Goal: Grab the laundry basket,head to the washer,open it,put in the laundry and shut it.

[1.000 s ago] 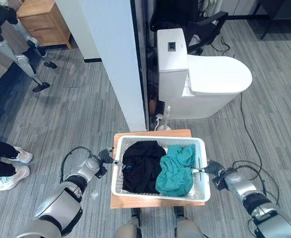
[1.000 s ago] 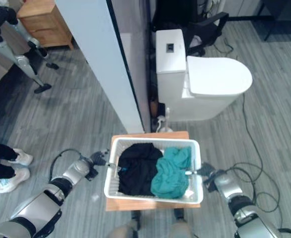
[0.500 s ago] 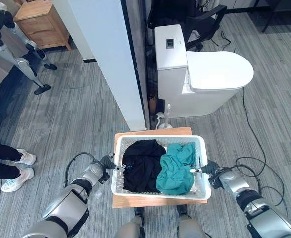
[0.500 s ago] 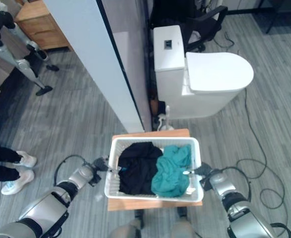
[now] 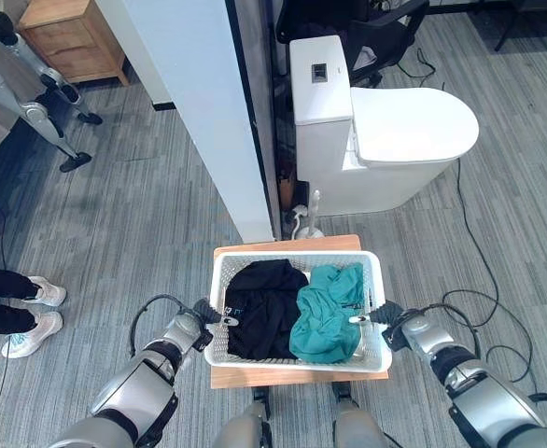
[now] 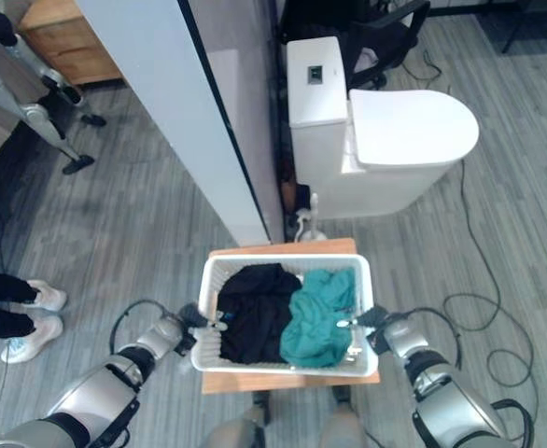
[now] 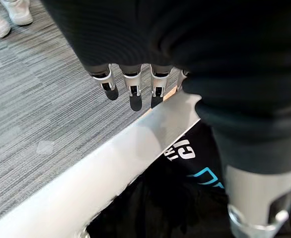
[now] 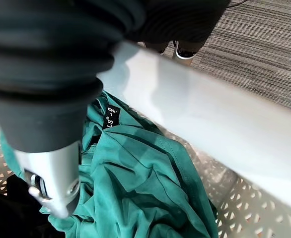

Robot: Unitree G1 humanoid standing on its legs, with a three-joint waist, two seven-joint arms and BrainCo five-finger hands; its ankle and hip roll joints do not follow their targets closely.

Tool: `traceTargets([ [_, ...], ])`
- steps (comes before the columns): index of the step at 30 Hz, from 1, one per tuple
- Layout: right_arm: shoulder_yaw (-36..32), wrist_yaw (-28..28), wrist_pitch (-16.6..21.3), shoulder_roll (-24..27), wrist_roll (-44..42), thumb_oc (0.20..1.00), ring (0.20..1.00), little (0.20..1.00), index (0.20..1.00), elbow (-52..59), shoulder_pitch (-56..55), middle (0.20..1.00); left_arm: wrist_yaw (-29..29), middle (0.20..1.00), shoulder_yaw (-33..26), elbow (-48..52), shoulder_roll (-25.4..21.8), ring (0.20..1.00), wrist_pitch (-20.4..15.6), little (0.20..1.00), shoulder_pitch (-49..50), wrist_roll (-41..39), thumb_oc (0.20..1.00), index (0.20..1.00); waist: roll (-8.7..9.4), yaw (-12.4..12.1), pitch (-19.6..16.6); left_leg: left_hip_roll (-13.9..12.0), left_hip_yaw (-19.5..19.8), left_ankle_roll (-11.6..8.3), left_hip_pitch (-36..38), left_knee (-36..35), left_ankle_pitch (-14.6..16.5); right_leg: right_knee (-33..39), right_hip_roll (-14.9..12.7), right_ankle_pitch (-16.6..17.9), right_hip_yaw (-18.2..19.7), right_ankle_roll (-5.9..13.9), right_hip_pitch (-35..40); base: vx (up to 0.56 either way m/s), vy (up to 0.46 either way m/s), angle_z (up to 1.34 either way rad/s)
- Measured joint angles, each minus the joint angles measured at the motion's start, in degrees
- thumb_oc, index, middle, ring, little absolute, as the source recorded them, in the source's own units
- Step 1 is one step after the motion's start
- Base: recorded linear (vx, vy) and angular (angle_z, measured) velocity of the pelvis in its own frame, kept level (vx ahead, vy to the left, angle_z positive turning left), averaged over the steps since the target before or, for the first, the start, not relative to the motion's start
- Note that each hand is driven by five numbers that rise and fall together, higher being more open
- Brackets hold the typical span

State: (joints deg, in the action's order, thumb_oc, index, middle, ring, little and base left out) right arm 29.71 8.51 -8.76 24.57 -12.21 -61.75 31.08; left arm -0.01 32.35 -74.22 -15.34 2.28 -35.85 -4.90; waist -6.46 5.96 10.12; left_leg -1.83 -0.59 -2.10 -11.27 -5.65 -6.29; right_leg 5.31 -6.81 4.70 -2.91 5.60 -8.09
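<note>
**Basket between open hands at both ends on the tabletop**

The basket lies with its long axis left to right on the tabletop, covering most of it, black cloth beside teal cloth inside. Bare floor lies left and right; a toilet stands beyond. The left hand and right hand are open around the short rims, thumbs inside.
</note>
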Motion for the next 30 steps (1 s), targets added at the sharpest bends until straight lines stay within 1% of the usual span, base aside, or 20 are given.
traceTargets([
  [2,0.8,-0.2,0.0,0.0,0.1,1.0,1.0,1.0,1.0,-0.4,0.5,1.0,0.0,1.0,0.0,-0.1,0.0,1.0,0.0,1.0,0.0,-1.4,1.0,1.0,0.02,0.2,0.0,0.0,0.0,0.0,0.0,0.0,0.0,0.1,0.0,0.0,0.0,0.0,0.0,0.0,0.0,0.0],
  [5,0.8,-0.9,0.0,0.0,0.2,1.0,1.0,1.0,1.0,-0.4,0.7,1.0,0.5,1.0,0.0,-0.1,0.1,1.0,0.1,1.0,0.0,-1.5,1.0,1.0,0.09,0.3,0.1,0.0,0.1,0.01,-0.1,0.0,0.0,0.1,0.0,0.0,-0.1,0.0,-0.1,0.0,0.0,0.0],
  [11,0.7,-3.7,0.2,-0.6,0.1,1.0,1.0,1.0,1.0,0.0,1.5,1.0,1.6,1.0,-0.2,-0.3,0.1,1.0,0.4,1.0,0.0,-1.9,1.0,1.0,0.99,0.8,0.6,0.0,0.1,0.01,-1.1,0.0,0.0,-0.3,0.0,0.1,-0.2,0.01,-0.9,0.0,0.0,0.0],
  [12,-0.8,-4.6,0.4,-1.0,0.0,1.0,1.0,1.0,1.0,-0.1,1.3,1.0,1.7,1.0,-0.7,-0.4,0.3,1.0,0.4,1.0,0.1,-2.0,1.0,1.0,1.03,0.9,0.6,0.0,0.1,0.03,-1.1,0.0,0.0,-0.3,0.0,0.1,-0.2,0.01,-0.9,0.0,0.0,0.0],
  [13,-3.0,-5.8,0.5,-1.9,-0.5,1.0,1.0,1.0,1.0,-0.2,1.2,1.0,2.0,1.0,-2.3,-1.1,1.0,1.0,0.4,1.0,0.1,-3.5,1.0,1.0,1.04,0.9,0.6,0.0,0.1,0.05,-1.1,0.0,0.0,-0.3,0.0,0.1,-0.2,-0.02,-0.9,0.05,0.023,-0.01],
  [15,-3.9,-6.6,0.7,-2.7,-0.5,1.0,1.0,1.0,1.0,-0.2,1.0,1.0,2.4,1.0,-2.6,-1.1,1.9,1.0,0.4,1.0,0.4,-4.1,1.0,1.0,1.05,0.9,0.6,0.0,0.1,0.06,-1.1,0.0,0.1,-0.3,0.0,0.0,-0.2,-0.04,-0.9,0.06,0.022,0.0],
  [16,-5.6,-8.2,1.3,-3.2,-0.6,1.0,1.0,1.0,1.0,0.6,0.2,1.0,3.7,1.0,-4.7,-1.0,2.2,1.0,0.3,1.0,1.0,-4.2,1.0,1.0,1.08,0.9,0.7,0.0,0.1,0.15,-1.0,0.0,0.1,-0.3,0.0,0.0,-0.2,-0.05,-0.8,0.05,0.018,0.01],
  [17,-5.6,-8.5,1.3,-3.2,-0.7,1.0,1.0,1.0,1.0,0.8,0.1,1.0,3.9,1.0,-4.7,-1.0,2.2,1.0,0.3,1.0,1.0,-4.2,1.0,1.0,1.08,0.9,0.7,0.0,0.1,0.15,-1.1,0.0,0.1,-0.3,0.0,0.0,-0.2,-0.05,-0.8,0.04,0.011,0.01],
  [18,-6.3,-9.6,1.4,-3.3,-3.0,1.0,1.0,1.0,1.0,2.6,-0.8,1.0,4.9,1.0,-4.4,-0.6,2.7,1.0,0.4,1.0,1.0,-3.9,1.0,1.0,1.14,0.9,0.7,0.0,0.1,0.16,-1.1,0.0,0.1,-0.3,0.0,0.0,-0.2,-0.05,-0.8,0.0,0.0,0.0],
  [20,-7.4,-11.0,3.1,-3.7,-4.9,1.0,1.0,1.0,1.0,3.5,-2.3,1.0,6.7,1.0,-4.6,-0.3,2.9,1.0,0.2,1.0,1.5,-4.0,1.0,1.0,1.22,0.9,0.7,0.0,0.2,0.16,-1.1,0.0,0.1,-0.4,0.0,0.0,-0.3,-0.05,-0.8,0.0,0.0,0.0],
  [22,-7.3,-11.9,3.9,-4.0,-6.5,1.0,1.0,1.0,1.0,3.6,-3.0,1.0,7.9,1.0,-4.7,-0.1,3.1,1.0,0.1,1.0,1.8,-4.0,1.0,1.0,1.35,0.9,0.8,0.0,0.2,0.17,-1.0,0.0,0.1,-0.4,0.0,0.0,-0.3,-0.05,-0.7,0.02,-0.003,0.0],
  [25,-7.3,-12.3,4.0,-4.3,-7.9,1.0,1.0,1.0,1.0,3.6,-3.3,1.0,8.7,1.0,-4.7,-0.1,3.1,1.0,-0.3,1.0,1.8,-4.3,1.0,1.0,2.13,0.9,0.8,0.0,0.4,0.17,-0.8,0.0,0.1,-0.4,0.0,0.0,-0.5,-0.05,-0.5,0.03,-0.005,0.03],
  [28,-7.3,-13.3,4.1,-5.1,-9.5,1.0,1.0,1.0,1.0,3.7,-3.9,1.0,9.0,1.0,-5.0,0.0,3.1,1.0,-0.4,1.0,1.8,-6.2,1.0,1.0,3.22,0.9,0.6,0.0,0.7,0.18,-0.6,0.0,0.1,-0.3,0.0,0.0,-0.7,-0.07,-0.1,0.02,-0.004,0.05],
  [30,-7.9,-13.7,4.3,-5.6,-9.6,0.859,0.859,0.859,0.859,4.0,-4.2,0.859,9.7,1.0,-5.1,0.2,2.9,1.0,-0.5,1.0,1.8,-6.3,1.0,1.0,3.68,0.9,0.5,0.0,0.8,0.21,-0.5,0.0,0.1,-0.4,0.0,0.0,-0.8,-0.07,0.0,0.0,0.0,0.0],
])
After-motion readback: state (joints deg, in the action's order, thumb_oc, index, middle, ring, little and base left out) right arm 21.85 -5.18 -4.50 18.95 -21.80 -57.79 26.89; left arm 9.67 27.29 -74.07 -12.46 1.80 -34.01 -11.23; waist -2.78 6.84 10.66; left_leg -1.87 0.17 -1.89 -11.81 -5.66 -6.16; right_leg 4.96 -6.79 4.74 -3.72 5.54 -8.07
